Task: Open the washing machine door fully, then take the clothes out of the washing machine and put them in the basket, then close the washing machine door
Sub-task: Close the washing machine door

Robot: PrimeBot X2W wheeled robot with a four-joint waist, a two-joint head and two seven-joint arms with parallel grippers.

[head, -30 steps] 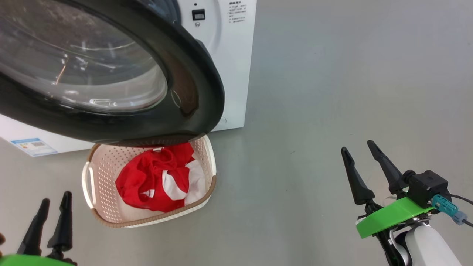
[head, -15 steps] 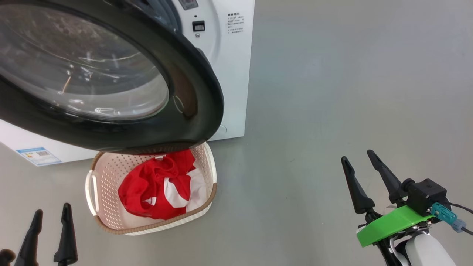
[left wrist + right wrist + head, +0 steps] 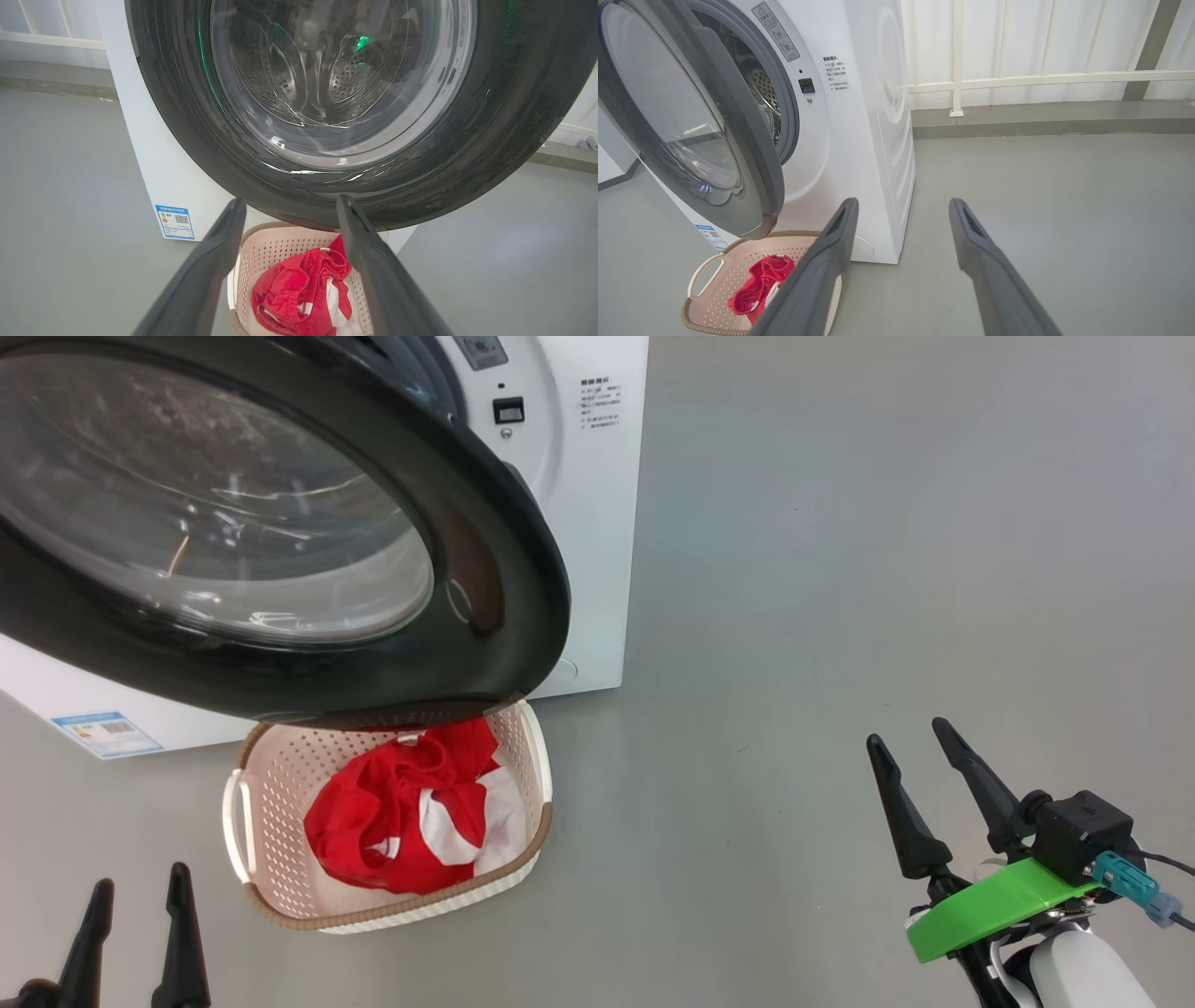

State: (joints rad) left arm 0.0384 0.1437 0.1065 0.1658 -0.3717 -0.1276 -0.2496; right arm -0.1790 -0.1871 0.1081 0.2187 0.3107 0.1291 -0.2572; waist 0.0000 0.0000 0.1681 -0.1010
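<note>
The left gripper (image 3: 138,882) and right gripper (image 3: 906,735) are both released and hold nothing. The red-and-white clothes (image 3: 397,821) lie in the basket (image 3: 271,784). It stands on the floor (image 3: 840,569) at the washer's (image 3: 597,523) front, under the open door's (image 3: 495,579) lower rim.

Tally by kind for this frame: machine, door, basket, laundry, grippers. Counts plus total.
white front-loading washing machine: 1
round black-rimmed glass door, open: 1
cream perforated plastic basket: 1
heap of red and white clothes in the basket: 1 (separate pieces cannot be counted)
dark two-finger grippers: 2, left gripper and right gripper, both open and empty
Total: 6
</note>
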